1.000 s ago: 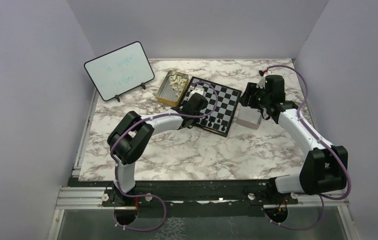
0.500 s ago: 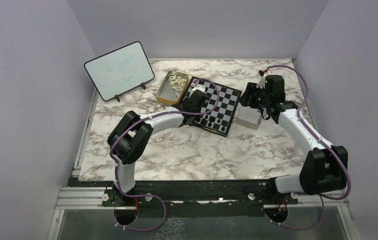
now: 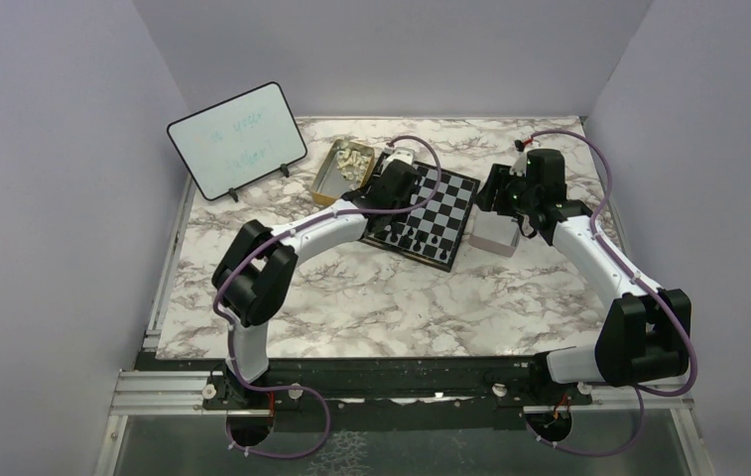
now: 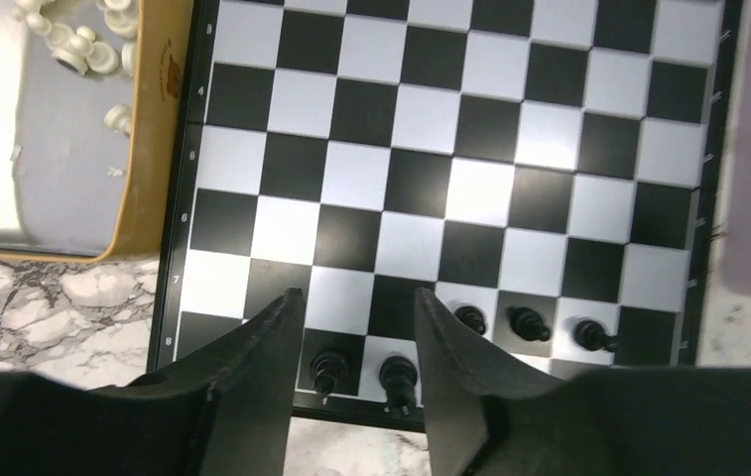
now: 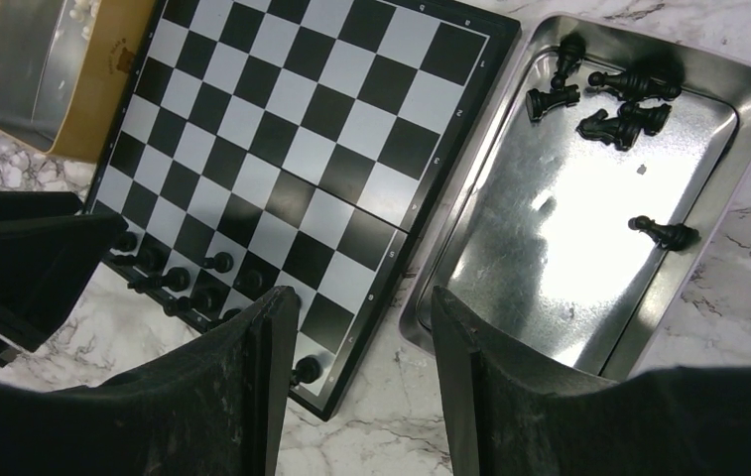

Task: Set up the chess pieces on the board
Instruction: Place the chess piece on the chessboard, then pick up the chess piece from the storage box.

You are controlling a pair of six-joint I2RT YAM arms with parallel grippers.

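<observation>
The left gripper covers one edge of the board.

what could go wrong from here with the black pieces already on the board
1. The left gripper hangs open over two standing black pieces on the board; a sideways move could topple them.
2. Most loose black pieces lie tipped and bunched in a corner of the silver tray, so the right gripper may pinch two or slip.

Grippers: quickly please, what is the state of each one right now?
Left gripper: open, holding nothing.
Right gripper: open, holding nothing.
</observation>
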